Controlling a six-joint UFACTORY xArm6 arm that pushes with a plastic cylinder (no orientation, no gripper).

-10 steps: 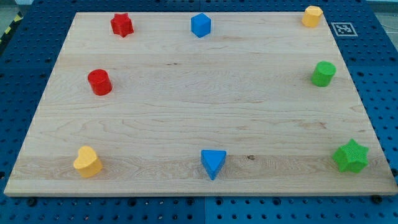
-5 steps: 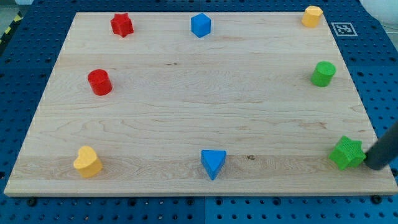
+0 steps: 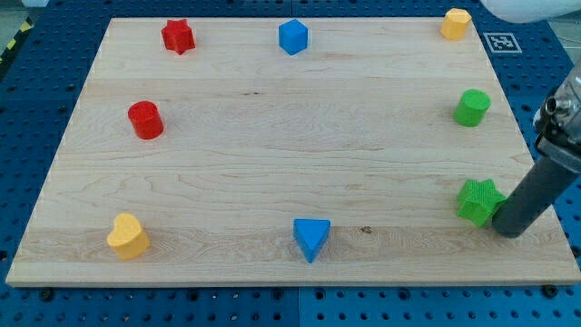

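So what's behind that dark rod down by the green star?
The green star block sits against my tip on the view's left. The rod covers the star's right edge and a strip of the wooden board; nothing else shows there.

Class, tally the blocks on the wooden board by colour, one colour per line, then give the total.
Red: 2, star, cylinder
Blue: 2, cube, triangle
Yellow: 2, top, bottom
Green: 2, cylinder, star
Total: 8

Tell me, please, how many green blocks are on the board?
2. A green cylinder at the view's right edge, and a green star below it, touching my tip. None seems hidden.
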